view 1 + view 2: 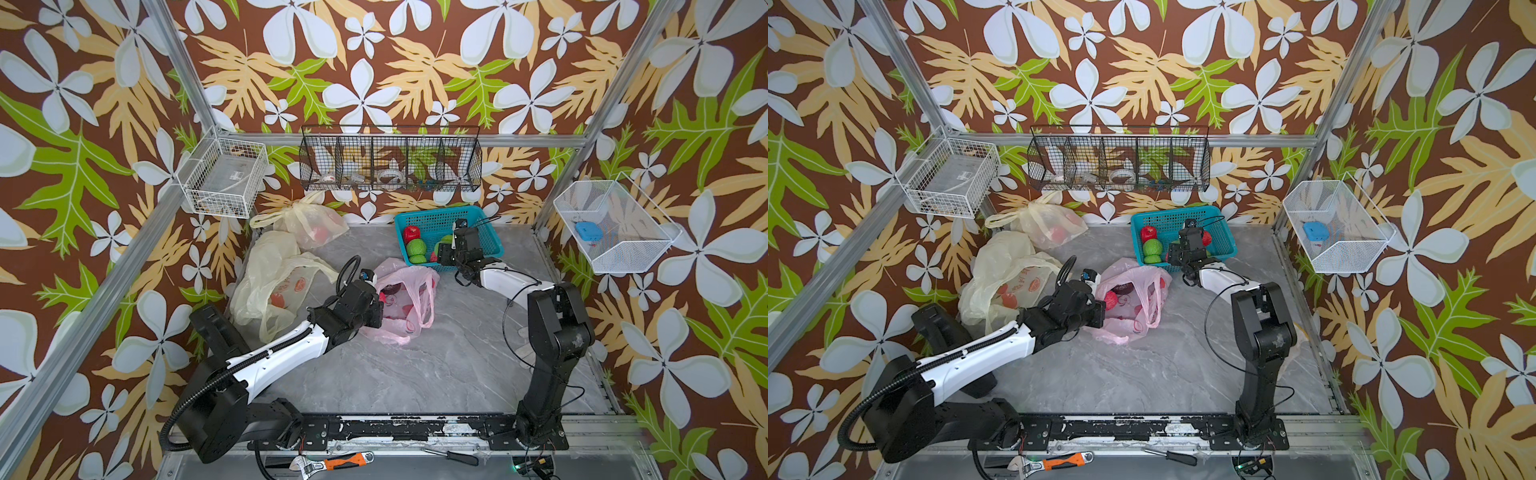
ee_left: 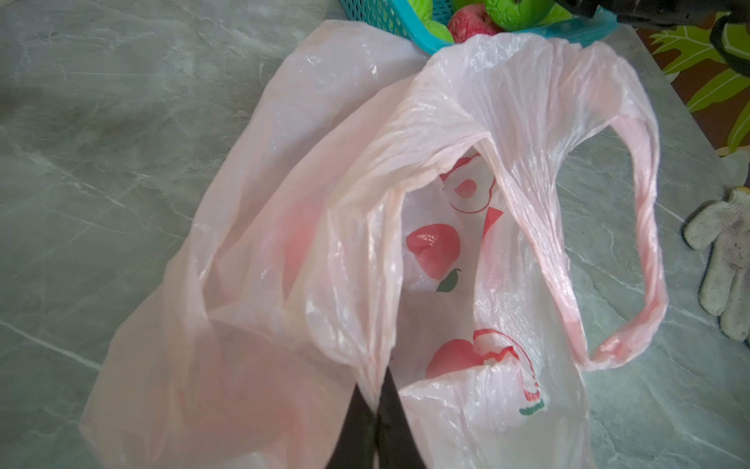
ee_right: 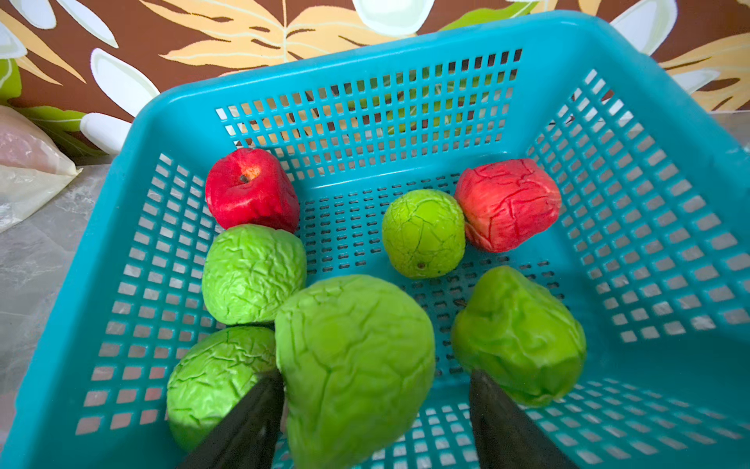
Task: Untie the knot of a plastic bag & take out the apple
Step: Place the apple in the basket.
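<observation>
The pink plastic bag point(image 1: 409, 303) point(image 1: 1138, 291) lies mid-table with its mouth open and its handles loose, no knot in them. My left gripper point(image 2: 377, 390) point(image 1: 379, 298) is shut on a fold of the bag's rim point(image 2: 365, 284). Inside the bag a red fruit and a dark one show, besides printed red fruit. My right gripper point(image 3: 375, 375) point(image 1: 446, 249) hangs open over the blue basket point(image 3: 365, 52) point(image 1: 440, 214). A wrinkled green apple point(image 3: 353, 357) sits between its fingers, against one finger point(image 3: 251, 418) and apart from the other.
The basket holds several more green apples point(image 3: 251, 272) and three red ones point(image 3: 251, 191). Yellowish bags point(image 1: 274, 286) point(image 1: 309, 222) lie at the left and back. A white glove point(image 2: 722, 260) lies near the pink bag. Wire baskets point(image 1: 390, 162) hang on the walls.
</observation>
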